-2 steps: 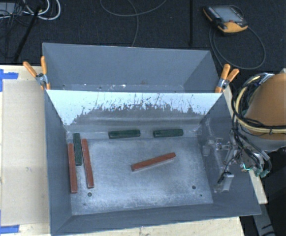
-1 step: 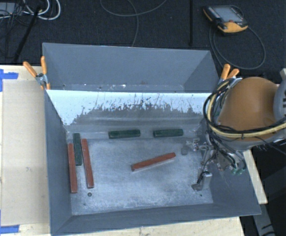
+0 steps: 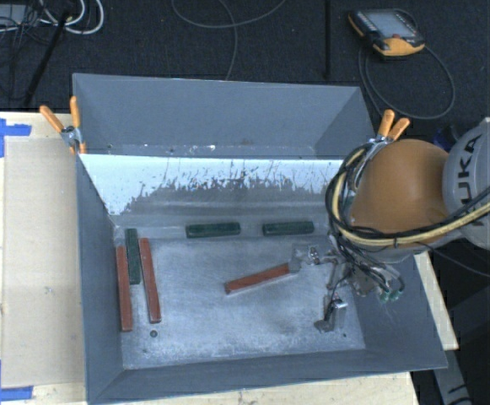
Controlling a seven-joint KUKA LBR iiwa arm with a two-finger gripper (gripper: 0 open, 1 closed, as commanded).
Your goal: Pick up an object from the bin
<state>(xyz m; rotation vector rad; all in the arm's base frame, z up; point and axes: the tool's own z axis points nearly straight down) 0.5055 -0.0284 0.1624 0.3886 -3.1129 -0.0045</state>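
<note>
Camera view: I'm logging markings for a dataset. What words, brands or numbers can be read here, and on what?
"KU" on the arm's white housing; any further letters are cut off.
Handheld pendant: screen too small to read.
Bin and sticks: no text to be seen.

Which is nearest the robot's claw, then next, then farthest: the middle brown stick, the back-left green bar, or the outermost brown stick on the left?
From the gripper:
1. middle brown stick, just beside it.
2. back-left green bar, by the back wall.
3. outermost brown stick, far left.
</note>
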